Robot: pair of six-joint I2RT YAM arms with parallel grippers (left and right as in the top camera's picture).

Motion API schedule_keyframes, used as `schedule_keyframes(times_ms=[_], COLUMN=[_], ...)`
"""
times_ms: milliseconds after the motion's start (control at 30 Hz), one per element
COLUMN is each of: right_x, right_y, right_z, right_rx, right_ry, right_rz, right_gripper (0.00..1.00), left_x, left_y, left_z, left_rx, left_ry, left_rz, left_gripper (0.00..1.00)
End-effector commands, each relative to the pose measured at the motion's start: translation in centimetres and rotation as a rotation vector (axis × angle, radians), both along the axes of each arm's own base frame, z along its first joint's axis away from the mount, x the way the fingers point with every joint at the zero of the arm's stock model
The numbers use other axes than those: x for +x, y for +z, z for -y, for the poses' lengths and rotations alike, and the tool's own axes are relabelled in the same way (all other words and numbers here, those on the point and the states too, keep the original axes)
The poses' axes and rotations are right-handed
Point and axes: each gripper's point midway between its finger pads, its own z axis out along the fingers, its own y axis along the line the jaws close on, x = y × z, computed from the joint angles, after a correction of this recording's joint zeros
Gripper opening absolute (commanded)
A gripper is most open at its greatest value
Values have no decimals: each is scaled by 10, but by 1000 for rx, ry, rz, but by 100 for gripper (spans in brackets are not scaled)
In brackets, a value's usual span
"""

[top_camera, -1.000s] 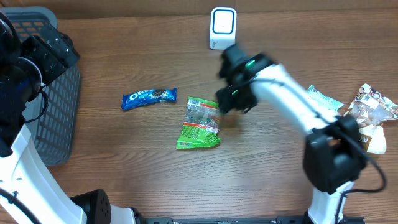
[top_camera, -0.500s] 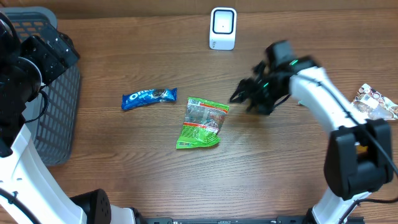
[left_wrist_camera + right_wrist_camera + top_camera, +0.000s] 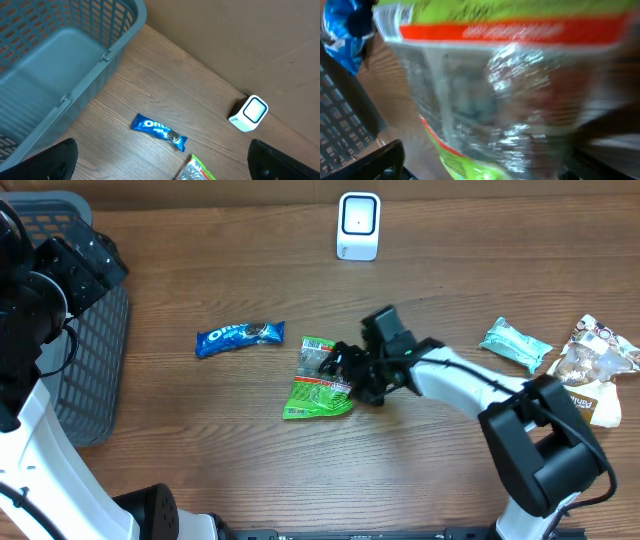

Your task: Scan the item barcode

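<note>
The right pincer [image 3: 341,366] had swung back leftward onto the green snack bag [image 3: 315,395], lying mid-surface, nearer than the scanner [image 3: 358,225]. Its jaws seemed spread around the blurred bag, nothing lifted; scanning awaited a grip.

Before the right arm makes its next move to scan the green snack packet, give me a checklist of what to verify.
1. Right tool at the green packet: ok, at its upper right edge.
2. Right tool open: ok, fingers stand wide apart with the packet between them.
3. Packet lifted: not ok, it lies flat on the table.
4. Barcode located: cannot tell, the right wrist view is blurred.
5. Way to the scanner: ok, nothing lies between it and the packet.
6. Left tool out of the way: ok, open and off to the far left.
</note>
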Motion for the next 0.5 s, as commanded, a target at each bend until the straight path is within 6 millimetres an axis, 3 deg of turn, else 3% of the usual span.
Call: schedule_keyframes(times_ms=[0,167,333,433,467], right_x=[-13,-15,-12,-7,-5], right_y=[-27,-43,-51,-45,-42], right_z=[5,-1,3,0,-1], right_rx=[-120,-168,-173,-128,-105], right_ry=[-128,-171,-190,-133,-104], right_rz=[-57,-47,-67,-46,-35], right_gripper=[90,72,24,5,4], left_x=[-1,-1,-1,-1,-1], left_y=[0,0,0,0,0], left_z=[-3,-3,-3,-3,-3], left_rx=[15,15,15,15,15], left_ry=[4,4,4,4,4], left_rz=[-2,-2,-2,-2,-2], left_gripper=[100,100,100,100,100])
